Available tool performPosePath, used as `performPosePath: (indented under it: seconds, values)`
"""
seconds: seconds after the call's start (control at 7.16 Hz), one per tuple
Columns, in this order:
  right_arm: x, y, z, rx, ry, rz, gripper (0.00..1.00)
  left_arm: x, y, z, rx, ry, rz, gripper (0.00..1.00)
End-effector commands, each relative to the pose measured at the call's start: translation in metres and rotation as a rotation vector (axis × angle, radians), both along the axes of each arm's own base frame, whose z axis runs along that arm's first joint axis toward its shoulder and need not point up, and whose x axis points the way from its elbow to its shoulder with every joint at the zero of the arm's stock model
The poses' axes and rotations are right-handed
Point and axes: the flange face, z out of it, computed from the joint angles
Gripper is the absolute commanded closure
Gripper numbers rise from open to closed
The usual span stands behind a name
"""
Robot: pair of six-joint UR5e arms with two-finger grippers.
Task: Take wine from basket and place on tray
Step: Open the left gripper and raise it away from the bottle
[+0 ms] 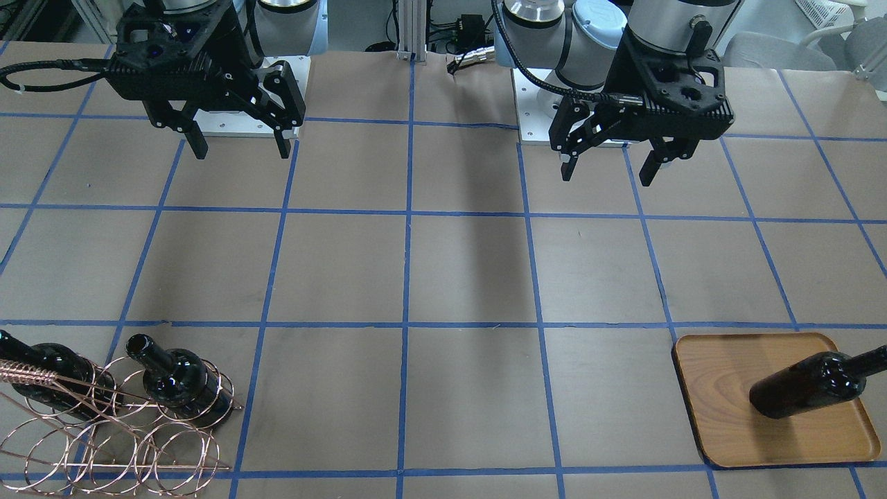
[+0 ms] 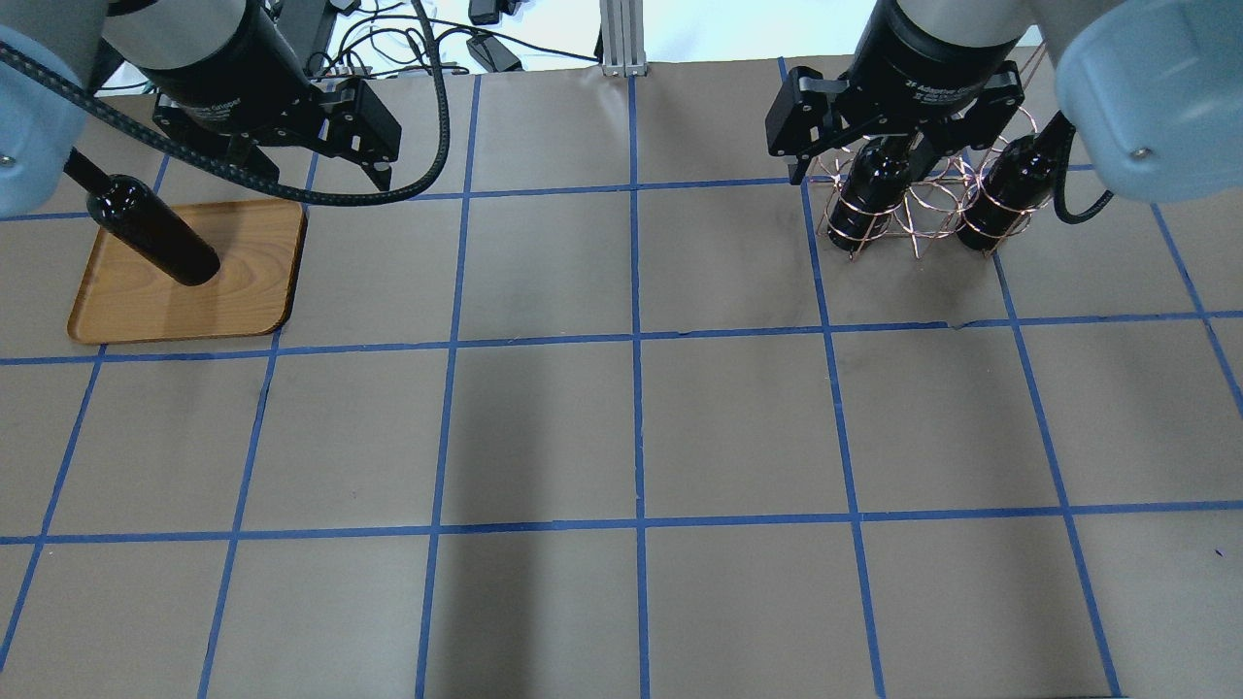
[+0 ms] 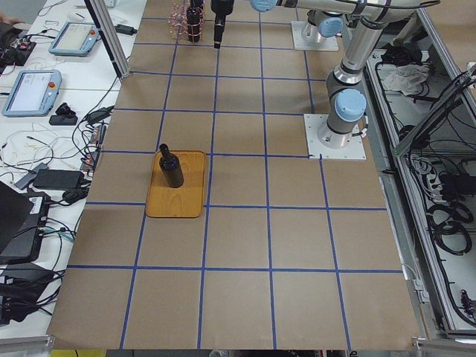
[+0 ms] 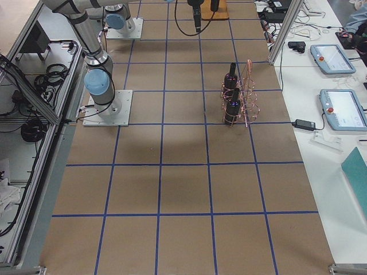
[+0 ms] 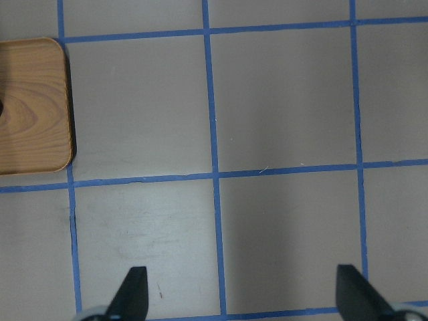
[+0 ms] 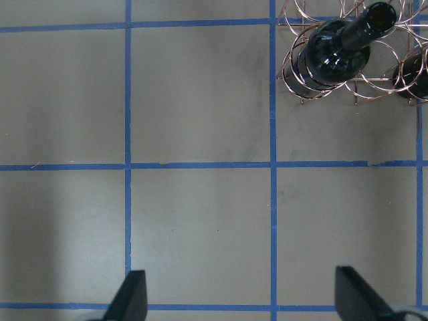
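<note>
One wine bottle (image 1: 811, 384) stands upright on the wooden tray (image 1: 727, 430), also in the overhead view (image 2: 151, 228). Two more wine bottles (image 1: 177, 378) (image 1: 41, 367) stand in the copper wire basket (image 1: 104, 443); the right wrist view shows one (image 6: 341, 50) in the basket's loops (image 6: 381, 80). My left gripper (image 1: 608, 173) is open and empty, high above the table, beside the tray (image 5: 33, 107). My right gripper (image 1: 242, 149) is open and empty, raised and set back from the basket.
The table is brown paper with a blue tape grid (image 1: 405, 322). Both arm base plates (image 1: 540, 104) sit at the robot's edge. Monitors, pendants and cables lie on side benches (image 3: 44, 89) beyond the table.
</note>
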Motion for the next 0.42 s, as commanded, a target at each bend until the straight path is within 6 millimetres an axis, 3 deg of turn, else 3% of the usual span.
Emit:
performPosePath:
  seconds: [0.0,0.28]
  values:
    - [0.0000,0.0000,0.0000,0.000,0.000,0.000,0.00,-0.0001,0.0020,-0.0050,0.011,0.000,0.000,0.00]
    - [0.0000,0.0000,0.0000,0.000,0.000,0.000,0.00,-0.0001,0.0021,-0.0063,0.013,0.000,0.000,0.00]
